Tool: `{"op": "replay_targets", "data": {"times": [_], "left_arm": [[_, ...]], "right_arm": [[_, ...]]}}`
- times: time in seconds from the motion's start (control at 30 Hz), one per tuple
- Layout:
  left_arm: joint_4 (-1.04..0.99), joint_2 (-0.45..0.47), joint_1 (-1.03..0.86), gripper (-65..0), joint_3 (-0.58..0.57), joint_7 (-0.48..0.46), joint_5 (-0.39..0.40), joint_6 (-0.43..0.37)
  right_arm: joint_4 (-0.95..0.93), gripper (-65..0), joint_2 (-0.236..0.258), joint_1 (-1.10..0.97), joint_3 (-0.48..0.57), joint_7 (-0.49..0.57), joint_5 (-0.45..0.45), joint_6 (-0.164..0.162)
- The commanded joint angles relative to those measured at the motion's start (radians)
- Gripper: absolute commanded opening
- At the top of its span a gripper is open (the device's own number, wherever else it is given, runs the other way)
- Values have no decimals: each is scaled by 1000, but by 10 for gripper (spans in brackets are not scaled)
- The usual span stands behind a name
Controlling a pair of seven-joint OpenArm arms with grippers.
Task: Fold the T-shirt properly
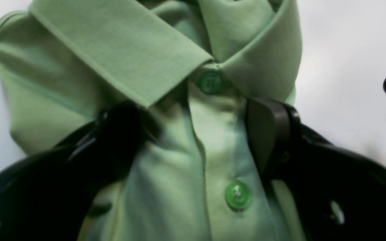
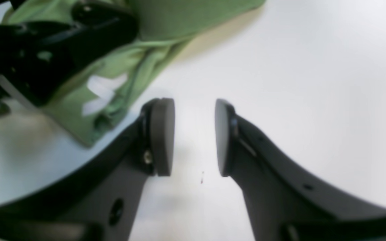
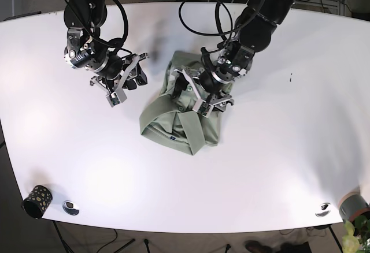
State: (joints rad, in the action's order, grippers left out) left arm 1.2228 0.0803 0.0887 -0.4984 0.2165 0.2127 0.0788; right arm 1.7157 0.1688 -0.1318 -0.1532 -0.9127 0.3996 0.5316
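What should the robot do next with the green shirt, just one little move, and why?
Probably close the left gripper on the button placket. Its fingers straddle the green polo shirt just below the collar, open. The right gripper is partly shut over bare table, so it can't help yet.

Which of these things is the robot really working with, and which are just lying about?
In the job: shirt; left gripper, jaws open astride its placket; right gripper, jaws partly shut over bare table.

Lying about: spotted cup; two round fittings; grey pot.
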Motion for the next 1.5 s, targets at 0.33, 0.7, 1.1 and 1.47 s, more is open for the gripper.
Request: {"op": "replay_targets", "data": {"times": [0.33,0.7,1.1,1.47], "left_arm": [[-82,280,-68,-110,412,137,-29,189],[-300,499,-77,-113,660,130,-29,352],[-363,649,-198,-110,808,97,-29,358],[-297,698,-284,-113,981,67,-26,468]], "right_arm": [[25,-463,8,28,-4,22,19,5],[80,-463,8,39,-4,22,15,5],[106,-463,11,56,-3,22,9,5],[137,-463,39,54,-3,22,11,5]]}}
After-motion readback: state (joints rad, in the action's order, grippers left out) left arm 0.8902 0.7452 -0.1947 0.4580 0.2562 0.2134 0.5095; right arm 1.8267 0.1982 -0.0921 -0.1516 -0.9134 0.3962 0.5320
